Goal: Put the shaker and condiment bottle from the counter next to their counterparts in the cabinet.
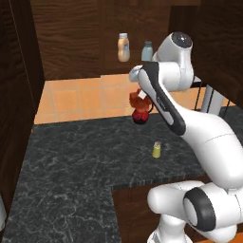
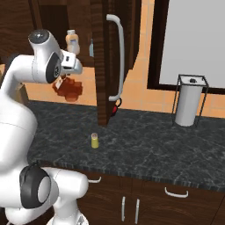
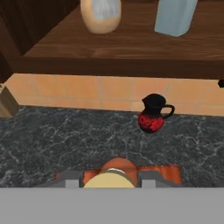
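1. Nearest the hand camera, at six o'clock, we see the tan cap of the condiment bottle (image 3: 111, 175), its squat red-brown shoulders spreading either side; our jaws are clamped on its neck.
2. We judge the carrying step is in hand: the bottle (image 1: 138, 99) hangs above the bench (image 1: 71, 166), below the cabinet (image 1: 80, 42) shelf.
3. Next we need to raise it and set it beside the slim peach bottle (image 3: 101, 15) at eleven o'clock; the pale blue-grey shaker (image 3: 175, 16) stands at one o'clock.
4. Our yellow-green shaker (image 1: 156, 149), a small cylinder, waits on the marbled stone.
5. Behind it sits a glossy dark red jug (image 3: 153, 114).
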